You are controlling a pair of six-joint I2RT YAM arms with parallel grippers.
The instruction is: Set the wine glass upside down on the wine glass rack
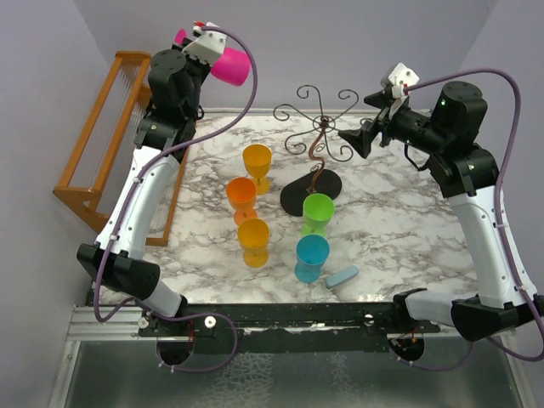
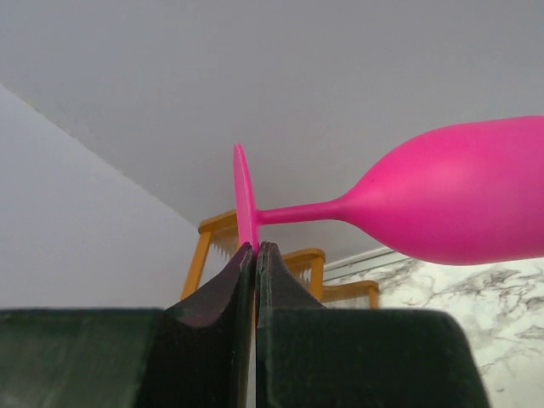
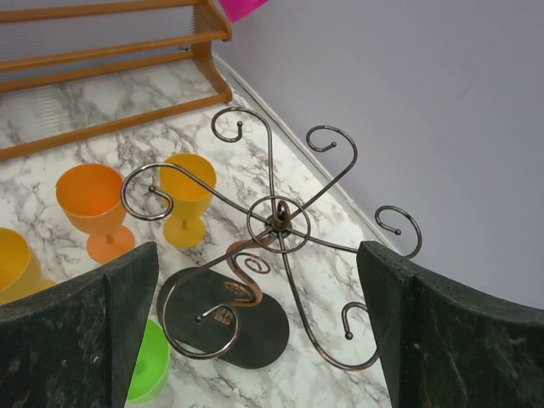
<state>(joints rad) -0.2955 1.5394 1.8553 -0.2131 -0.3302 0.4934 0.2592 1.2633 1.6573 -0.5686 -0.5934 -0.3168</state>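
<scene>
**A:** What's the setting, from the near edge back?

**B:** A white counter veined with grey [image 1: 399, 229]. By its near edge lies a small pale-blue flat block [image 1: 342, 275]. Behind that stand plastic goblets: a teal goblet [image 1: 311, 257], a green goblet [image 1: 318, 212], an amber goblet [image 1: 253, 240], an orange goblet [image 1: 241, 197] and a yellow goblet [image 1: 257, 163]. Toward the far edge stands the thin dark wire wine glass rack [image 1: 323, 125], with a twisted stem, curled spreading arms and a flat black oval base. An orange-brown slatted wooden rack [image 1: 89, 144] runs along the left edge. Plain lilac-grey walls [image 1: 340, 42] close the room behind.

**A:** And the glass?

**B:** The glossy hot-pink plastic wine glass [image 2: 459, 200] is up in the air over the far-left corner. It lies on its side with the stem level and the bowl pointing toward the wire rack, well apart from it.

**A:** The jaws?

**B:** The left jaws are pinched tight on the edge of its round foot. The right jaws gape wide, holding nothing, and hang beside the rack's arms on the right-edge side.
</scene>
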